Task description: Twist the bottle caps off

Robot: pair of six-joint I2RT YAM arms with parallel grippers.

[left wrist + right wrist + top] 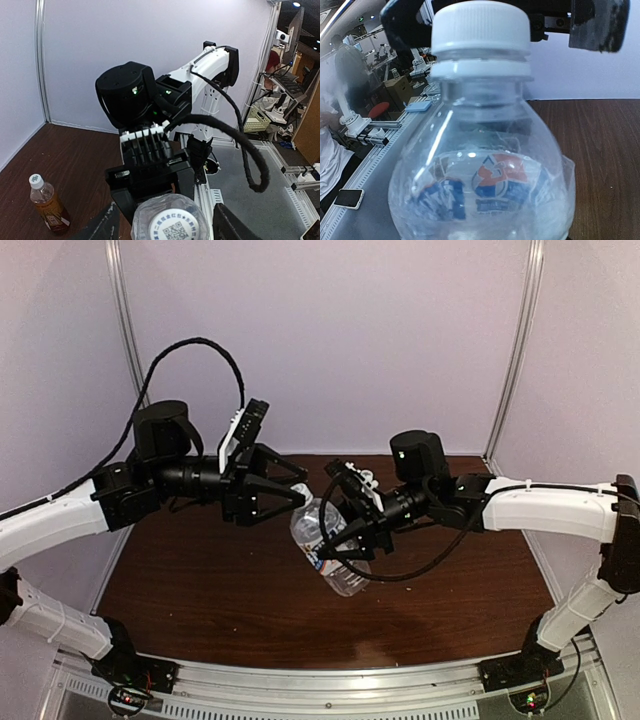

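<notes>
My right gripper (340,540) is shut on the clear bottle (330,552) with the white-blue label and holds it tilted above the table, cap toward the left arm. The bottle fills the right wrist view (480,170), hiding my right fingers; its white cap (480,27) is on the neck. My left gripper (304,488) is open, one finger (100,225) on each side of that cap (172,230), not touching it. The amber bottle (48,205) with a red-yellow label stands upright on the table, its white cap (35,180) on. It does not show in the top view.
The dark brown table (200,590) has white walls behind and at both sides. My right arm's wrist and black cable (240,145) loom just beyond the held bottle. A metal rail (330,680) runs along the near edge.
</notes>
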